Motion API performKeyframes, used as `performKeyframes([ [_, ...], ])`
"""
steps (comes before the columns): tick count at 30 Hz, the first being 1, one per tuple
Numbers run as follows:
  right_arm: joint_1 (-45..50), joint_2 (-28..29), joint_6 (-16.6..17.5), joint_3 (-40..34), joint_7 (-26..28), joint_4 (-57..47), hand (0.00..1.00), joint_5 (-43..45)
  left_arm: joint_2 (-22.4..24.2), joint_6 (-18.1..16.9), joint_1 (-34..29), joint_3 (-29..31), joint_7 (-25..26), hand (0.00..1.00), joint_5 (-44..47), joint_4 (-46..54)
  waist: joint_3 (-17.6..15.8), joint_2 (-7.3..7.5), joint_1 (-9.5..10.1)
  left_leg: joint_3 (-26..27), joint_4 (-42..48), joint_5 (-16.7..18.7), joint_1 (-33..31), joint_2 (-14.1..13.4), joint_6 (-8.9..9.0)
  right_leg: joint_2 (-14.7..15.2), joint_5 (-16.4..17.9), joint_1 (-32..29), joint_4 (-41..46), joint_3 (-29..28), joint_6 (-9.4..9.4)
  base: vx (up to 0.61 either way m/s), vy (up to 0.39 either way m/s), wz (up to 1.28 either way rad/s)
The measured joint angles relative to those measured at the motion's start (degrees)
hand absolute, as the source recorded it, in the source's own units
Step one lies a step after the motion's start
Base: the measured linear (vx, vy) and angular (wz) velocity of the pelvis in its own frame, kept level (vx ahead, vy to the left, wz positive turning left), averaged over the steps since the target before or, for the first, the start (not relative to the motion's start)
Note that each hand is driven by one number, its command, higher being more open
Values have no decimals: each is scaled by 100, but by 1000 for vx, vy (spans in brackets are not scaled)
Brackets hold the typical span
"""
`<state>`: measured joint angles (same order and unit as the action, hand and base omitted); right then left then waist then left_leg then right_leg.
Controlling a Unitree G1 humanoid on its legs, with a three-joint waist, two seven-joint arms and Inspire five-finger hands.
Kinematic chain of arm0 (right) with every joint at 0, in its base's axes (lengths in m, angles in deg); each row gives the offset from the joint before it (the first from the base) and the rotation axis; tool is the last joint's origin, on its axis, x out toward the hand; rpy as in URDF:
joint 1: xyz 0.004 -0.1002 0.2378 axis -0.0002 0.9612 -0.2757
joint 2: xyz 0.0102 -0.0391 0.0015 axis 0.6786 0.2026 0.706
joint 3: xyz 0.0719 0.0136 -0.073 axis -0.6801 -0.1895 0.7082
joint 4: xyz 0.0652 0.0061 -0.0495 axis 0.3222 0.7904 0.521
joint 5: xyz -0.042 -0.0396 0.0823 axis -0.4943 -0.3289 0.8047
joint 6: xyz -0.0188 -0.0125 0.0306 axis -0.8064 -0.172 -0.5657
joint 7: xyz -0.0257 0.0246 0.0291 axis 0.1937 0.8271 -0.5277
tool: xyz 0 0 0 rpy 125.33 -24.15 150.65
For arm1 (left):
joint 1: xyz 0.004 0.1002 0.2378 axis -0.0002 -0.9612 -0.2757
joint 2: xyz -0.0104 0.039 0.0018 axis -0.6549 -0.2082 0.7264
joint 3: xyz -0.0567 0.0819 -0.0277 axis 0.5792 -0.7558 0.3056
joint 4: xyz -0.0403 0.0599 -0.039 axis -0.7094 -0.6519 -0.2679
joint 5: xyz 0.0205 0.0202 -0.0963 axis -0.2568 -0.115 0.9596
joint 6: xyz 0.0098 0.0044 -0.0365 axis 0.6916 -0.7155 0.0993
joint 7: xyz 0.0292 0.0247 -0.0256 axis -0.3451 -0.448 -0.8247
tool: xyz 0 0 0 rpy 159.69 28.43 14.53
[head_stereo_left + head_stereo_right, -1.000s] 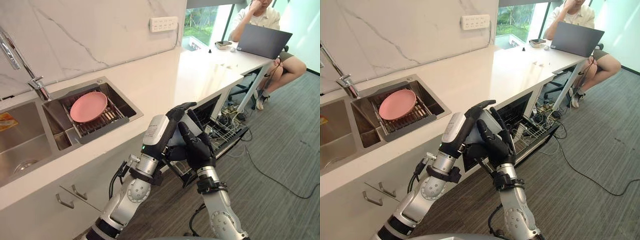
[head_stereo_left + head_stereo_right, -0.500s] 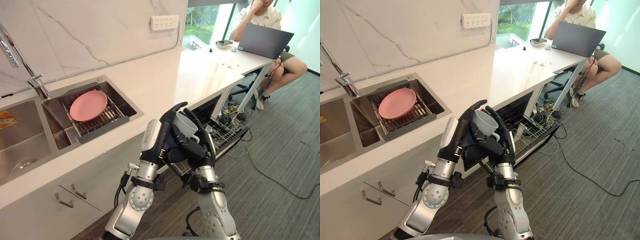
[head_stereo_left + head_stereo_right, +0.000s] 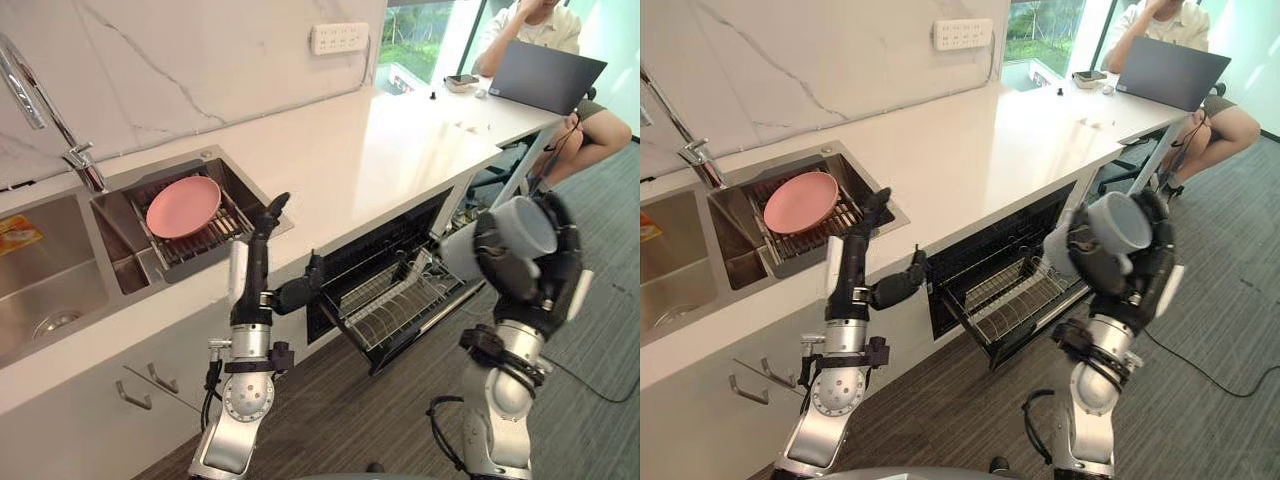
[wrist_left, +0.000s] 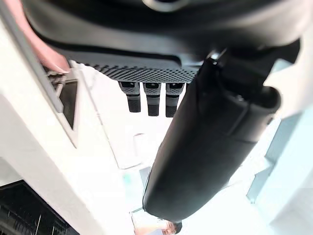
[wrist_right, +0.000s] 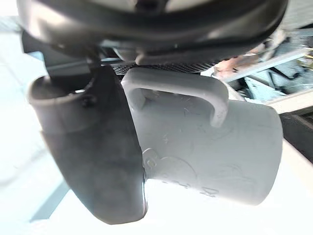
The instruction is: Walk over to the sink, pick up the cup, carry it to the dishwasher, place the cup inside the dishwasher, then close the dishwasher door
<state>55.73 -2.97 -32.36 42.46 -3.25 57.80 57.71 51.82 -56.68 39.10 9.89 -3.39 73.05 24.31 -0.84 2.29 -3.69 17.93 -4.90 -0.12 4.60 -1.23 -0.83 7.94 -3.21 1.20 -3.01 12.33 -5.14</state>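
My right hand (image 3: 537, 287) is shut on a pale grey cup (image 3: 521, 227), held on its side with the mouth turned toward me. The right wrist view has the cup (image 5: 210, 156) with its handle against the palm and the thumb (image 5: 93, 147) curled over its side. Hand and cup hang to the right of the open dishwasher (image 3: 372, 262), above the end of its pulled-out wire rack (image 3: 398, 303). Near the counter's front edge my left hand (image 3: 262, 245) stands open, fingers (image 4: 146, 96) straight and pointing up, holding nothing.
A pink plate (image 3: 183, 207) lies on a rack in the sink (image 3: 60, 290), with the faucet (image 3: 72, 152) behind it. The white counter (image 3: 370, 150) runs right to a desk where a person (image 3: 545, 20) sits at a laptop (image 3: 548, 76). Grey carpet lies around the dishwasher.
The left hand has let go of the cup and swung left, fingers straightening. The right hand has carried the cup up and to the right, past the dishwasher rack.
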Motion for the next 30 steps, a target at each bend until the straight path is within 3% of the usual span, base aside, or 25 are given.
performKeyframes([
  [8,-164,-68,-16,-72,141,414,30,11,21,2,-214,-143,-449,90,845,-167,-126,1,37,-69,9,-9,-19,10,-12,19,4,25,0,66,-5,-39,-33,5],
  [14,-255,-486,-465,-292,404,1786,30,-156,5,61,-725,-87,-1085,90,1291,-898,-231,4,89,-254,21,-49,-183,32,-23,50,10,-25,-9,246,-15,-14,-32,16],
  [21,-572,-1006,-618,-252,664,2898,30,-512,-243,93,-1148,27,-1445,90,1346,-1521,-571,-4,223,-484,224,-50,-426,50,-24,108,9,-37,-7,480,-15,-39,-25,20],
  [26,-1151,-1484,-694,-165,677,3628,30,-886,-429,90,-1014,292,-1427,90,1320,-1952,-1093,-51,295,-652,623,-41,-880,19,-15,158,-5,-260,139,649,7,-102,-26,21],
  [28,-1746,-1837,-717,-27,665,4030,30,-938,-463,90,-788,455,-1412,90,1293,-2231,-1490,-146,326,-728,932,-31,-1243,-16,-4,162,-45,-506,276,704,61,-178,-14,17],
  [30,-2108,-2070,-735,19,656,4214,30,-979,-468,96,-644,545,-1399,90,1308,-2457,-1679,-249,415,-795,1065,-34,-1480,-37,-7,158,-74,-676,345,770,93,-136,-10,19],
])
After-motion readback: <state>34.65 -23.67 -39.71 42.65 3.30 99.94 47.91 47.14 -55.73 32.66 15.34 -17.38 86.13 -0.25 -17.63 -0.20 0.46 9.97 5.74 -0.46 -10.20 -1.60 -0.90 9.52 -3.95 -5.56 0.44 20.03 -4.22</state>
